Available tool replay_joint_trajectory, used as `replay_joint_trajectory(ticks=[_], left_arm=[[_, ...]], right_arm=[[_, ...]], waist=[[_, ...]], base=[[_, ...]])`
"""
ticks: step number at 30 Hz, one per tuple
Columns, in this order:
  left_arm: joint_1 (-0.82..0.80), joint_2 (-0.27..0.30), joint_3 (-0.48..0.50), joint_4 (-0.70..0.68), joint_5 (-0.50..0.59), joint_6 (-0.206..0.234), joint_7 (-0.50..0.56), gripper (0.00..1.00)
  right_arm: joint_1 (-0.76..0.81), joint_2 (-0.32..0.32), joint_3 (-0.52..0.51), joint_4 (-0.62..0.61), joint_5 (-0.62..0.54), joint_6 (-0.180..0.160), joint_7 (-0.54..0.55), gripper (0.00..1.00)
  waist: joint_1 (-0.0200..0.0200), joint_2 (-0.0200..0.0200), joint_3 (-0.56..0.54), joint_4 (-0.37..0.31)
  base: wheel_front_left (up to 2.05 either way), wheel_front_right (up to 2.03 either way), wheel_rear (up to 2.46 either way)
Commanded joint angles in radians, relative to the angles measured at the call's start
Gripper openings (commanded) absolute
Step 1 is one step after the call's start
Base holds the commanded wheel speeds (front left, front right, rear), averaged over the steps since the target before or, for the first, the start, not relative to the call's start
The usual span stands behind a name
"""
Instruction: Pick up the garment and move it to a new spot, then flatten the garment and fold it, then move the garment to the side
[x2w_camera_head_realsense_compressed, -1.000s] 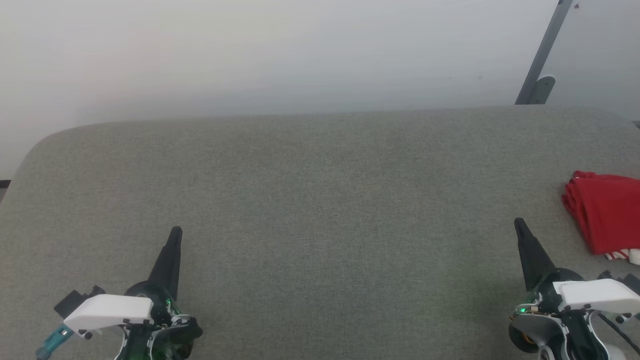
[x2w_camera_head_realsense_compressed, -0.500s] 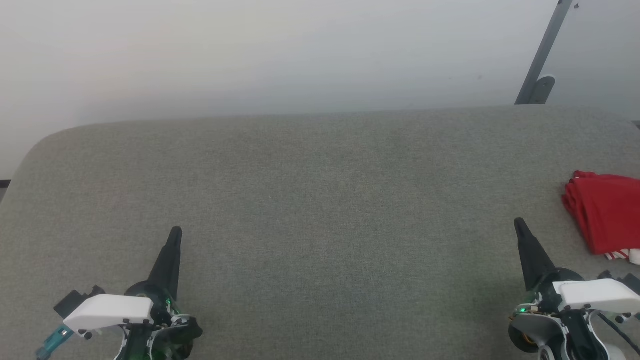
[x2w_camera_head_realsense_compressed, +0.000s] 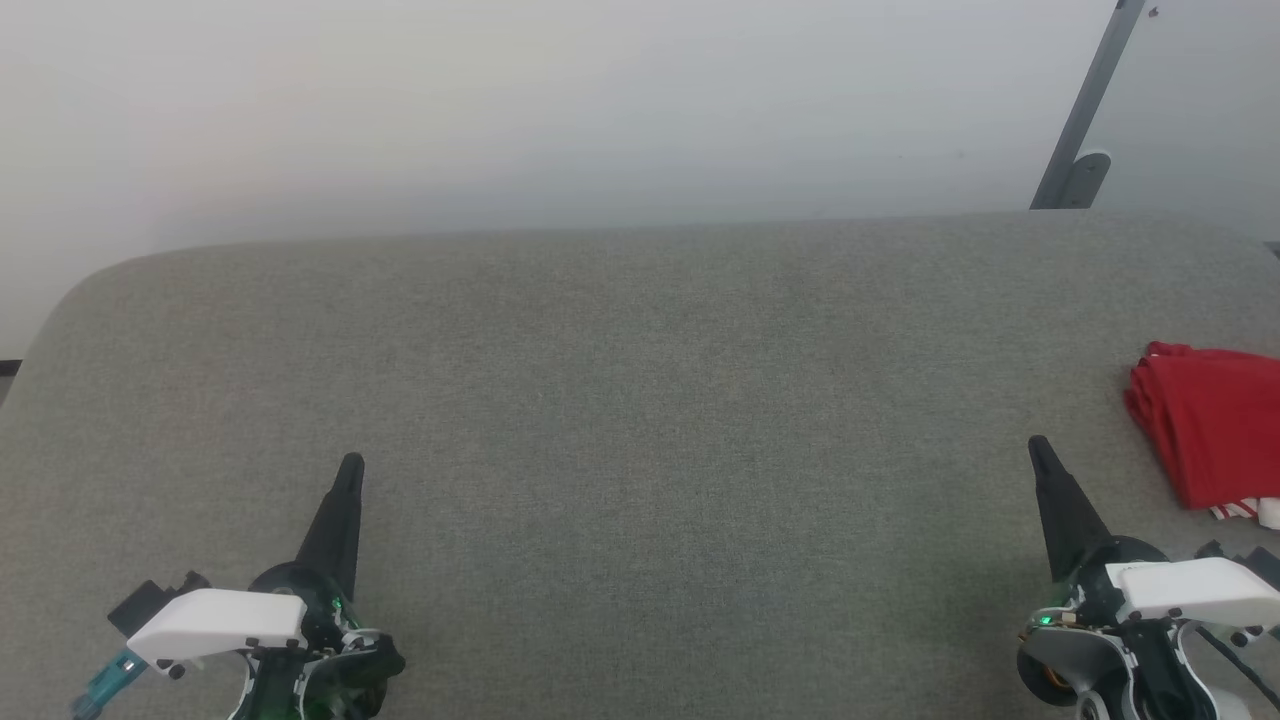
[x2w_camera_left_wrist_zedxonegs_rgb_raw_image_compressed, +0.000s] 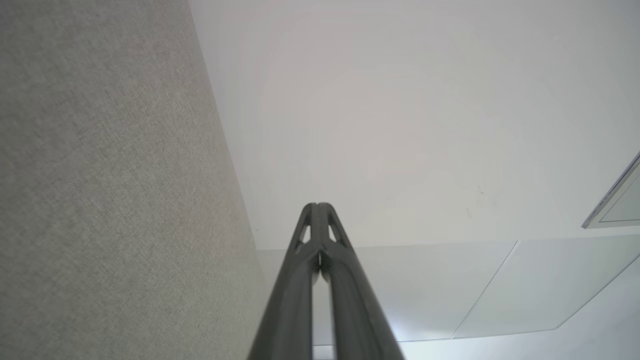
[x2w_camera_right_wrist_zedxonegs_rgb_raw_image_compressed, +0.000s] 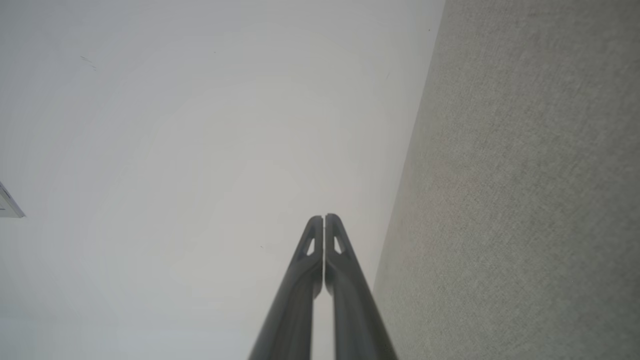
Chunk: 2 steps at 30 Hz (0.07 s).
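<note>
The grey fabric surface (x2w_camera_head_realsense_compressed: 640, 400) ends at a straight far edge against the pale wall (x2w_camera_head_realsense_compressed: 500, 100), and its far-left corner is rounded. A wide stretch of it lies between the 2 grippers.

The garment (x2w_camera_head_realsense_compressed: 1205, 430) lies folded on the surface at the right edge of the head view, beyond and to the right of the right gripper (x2w_camera_head_realsense_compressed: 1038, 446) and not touching it. The frame cuts off its right part. A scrap of white with red stripes shows at its near corner, too small to make out.

The left gripper (x2w_camera_head_realsense_compressed: 350, 464) sits at the lower left, well apart from the garment. Both grippers are clenched on nothing; the wrist views show each one's 2 fingers pressed together at the tips. A grey bar (x2w_camera_head_realsense_compressed: 1085, 110) slants up the wall at the upper right, its top cut off.
</note>
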<state>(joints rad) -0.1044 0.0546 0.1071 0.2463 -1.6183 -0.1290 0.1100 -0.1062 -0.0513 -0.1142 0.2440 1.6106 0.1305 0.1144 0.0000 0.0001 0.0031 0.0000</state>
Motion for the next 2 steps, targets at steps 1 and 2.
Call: replay_joint_trajectory(ticks=[1, 2], left_arm=[[-0.01, -0.002, 0.005, 0.0, 0.003, -0.003, 0.004, 0.0], [-0.01, -0.002, 0.005, 0.0, 0.003, -0.003, 0.004, 0.0]], right_arm=[[-0.006, 0.004, -0.001, 0.003, 0.004, 0.0, 0.002, 0.0], [-0.006, 0.004, -0.001, 0.003, 0.004, 0.0, 0.002, 0.0]], waist=[[0.0, -0.0001, 0.0, 0.0], [0.0, -0.0001, 0.0, 0.0]], base=[[0.0, 0.0, 0.0], [0.0, 0.0, 0.0]])
